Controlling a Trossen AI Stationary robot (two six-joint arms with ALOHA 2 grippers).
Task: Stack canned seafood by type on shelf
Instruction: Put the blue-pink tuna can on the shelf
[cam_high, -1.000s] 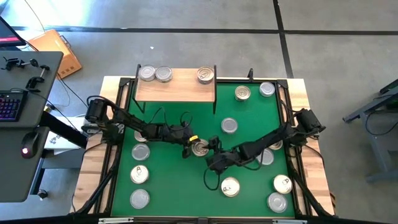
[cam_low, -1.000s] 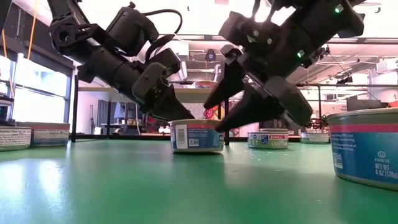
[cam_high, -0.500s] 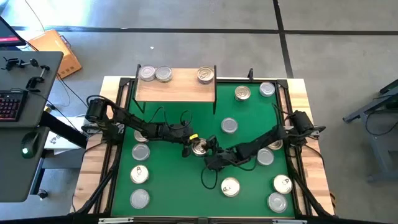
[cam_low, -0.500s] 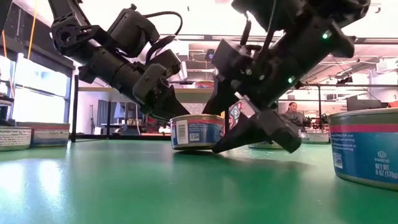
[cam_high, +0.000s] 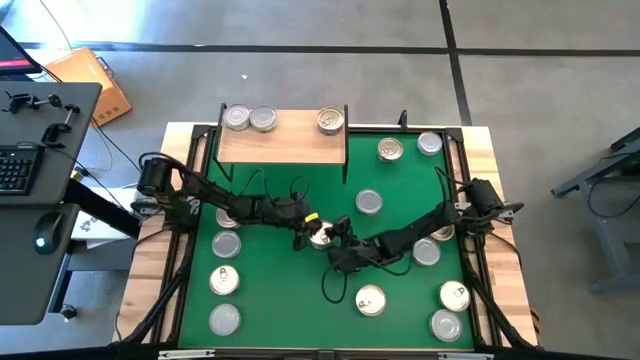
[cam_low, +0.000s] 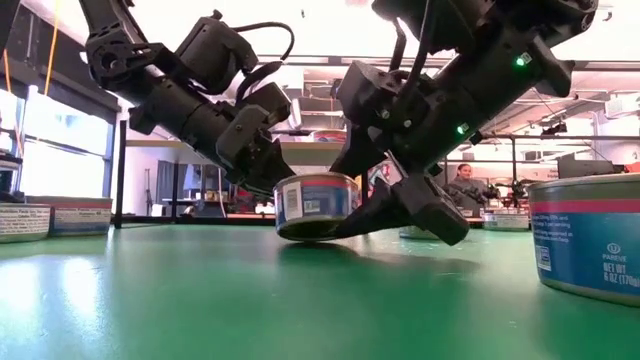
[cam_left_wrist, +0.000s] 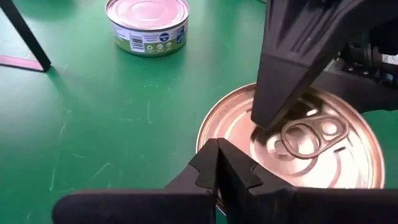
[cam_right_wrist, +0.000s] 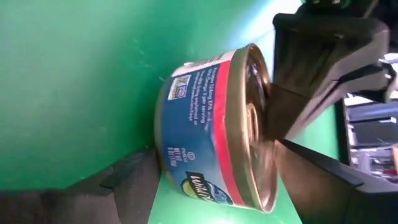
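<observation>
- The green mat (cam_high: 300, 290) covers most of the table, with both arms reaching in to meet near its middle.
- The shelf (cam_high: 283, 143) sits at the far left end of the mat. It has three cans on top: two silver-lidded ones (cam_high: 249, 119) side by side at its left end and a gold pull-tab one (cam_high: 331, 121) at its right end.
- Loose cans are scattered everywhere else. There's a column of them down the left side (cam_high: 225, 281), a bunch down the right side (cam_high: 448, 310), one lone silver can (cam_high: 369, 202) just right of the shelf, and a big blurry one (cam_low: 588, 235) right up against the low camera.
- The right gripper (cam_low: 385, 205) has its fingers spread wide. One goes under the rim and one lies over the lid of the gold-lid can (cam_low: 316, 201), which sits mid-mat, tipped up with one edge off the mat.
- The left gripper (cam_high: 303, 228) is pinched completely closed, holding nothing. Its tip rests just at the near edge of that same can's lid (cam_left_wrist: 292, 146).
- In the right wrist view the can's label (cam_right_wrist: 199, 134) is blue with a red band.
</observation>
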